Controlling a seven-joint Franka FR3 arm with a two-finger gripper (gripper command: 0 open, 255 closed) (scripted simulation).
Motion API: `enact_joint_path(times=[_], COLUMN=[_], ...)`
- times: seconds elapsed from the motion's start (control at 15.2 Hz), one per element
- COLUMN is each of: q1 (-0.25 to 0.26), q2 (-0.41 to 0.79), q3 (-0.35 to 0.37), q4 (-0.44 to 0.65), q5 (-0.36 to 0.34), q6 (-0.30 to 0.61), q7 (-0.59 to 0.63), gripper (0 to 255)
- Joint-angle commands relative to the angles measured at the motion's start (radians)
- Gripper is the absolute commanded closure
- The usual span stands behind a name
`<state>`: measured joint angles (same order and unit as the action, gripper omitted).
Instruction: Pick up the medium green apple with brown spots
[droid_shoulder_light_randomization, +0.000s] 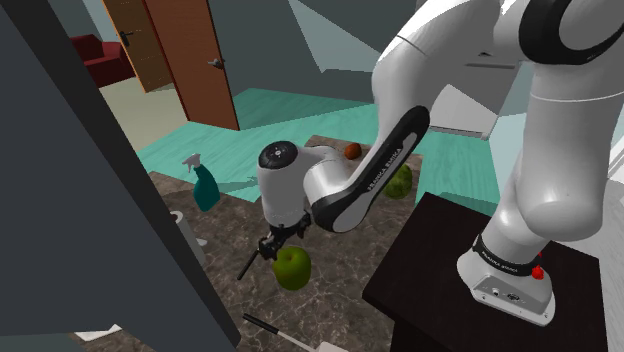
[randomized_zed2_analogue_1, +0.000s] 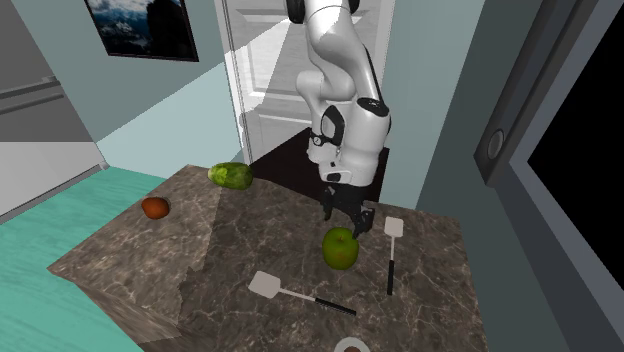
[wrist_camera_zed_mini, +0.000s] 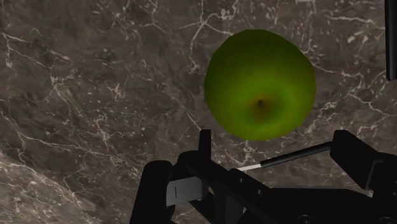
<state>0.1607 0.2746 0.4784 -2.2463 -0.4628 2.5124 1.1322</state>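
- The arm (droid_shoulder_light_randomization: 440, 70) rises from its stand at the shoulder view's lower right, then folds down and to that view's left. The forearm slopes low and the wrist turns the hand to face almost straight down.
- The dark marbled surface (randomized_zed2_analogue_1: 130, 250) carries everything the task concerns.
- The end effector (randomized_zed2_analogue_1: 346, 224) hangs just above the surface with its fingers spread wide and nothing between them.
- A white-headed spatula (randomized_zed2_analogue_1: 391, 255) with a black handle lies just beside the apple, on the second exterior view's right. It may sit close enough that a descending finger could clip it.
- The green apple (wrist_camera_zed_mini: 261, 83), a brown hollow at its top, sits upright on the surface. It lies just ahead of the open fingers, not between them. I judge this to be the approach step: the hand is lowered but off-centre. The next move calls for sliding over until the apple sits between the fingers, then dropping and closing.
- A second green fruit (randomized_zed2_analogue_1: 229, 176), mottled brown, lies well apart near the far edge. The fruit under the hand looks like the intended one, though I cannot be sure.
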Motion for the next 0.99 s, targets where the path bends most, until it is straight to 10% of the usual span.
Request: enact_joint_path(times=[0.0, 0.26, 0.33, 0.92], q1=[0.011, 0.024, 0.022, 0.024], q2=[0.028, 0.059, 0.057, 0.059], q3=[-0.013, -0.031, -0.030, -0.031], q4=[0.003, 0.005, 0.004, 0.005], q5=[-0.030, -0.064, -0.062, -0.064], q6=[0.019, 0.042, 0.042, 0.042], q7=[0.025, 0.052, 0.050, 0.052], gripper=[0, 0, 255, 255])
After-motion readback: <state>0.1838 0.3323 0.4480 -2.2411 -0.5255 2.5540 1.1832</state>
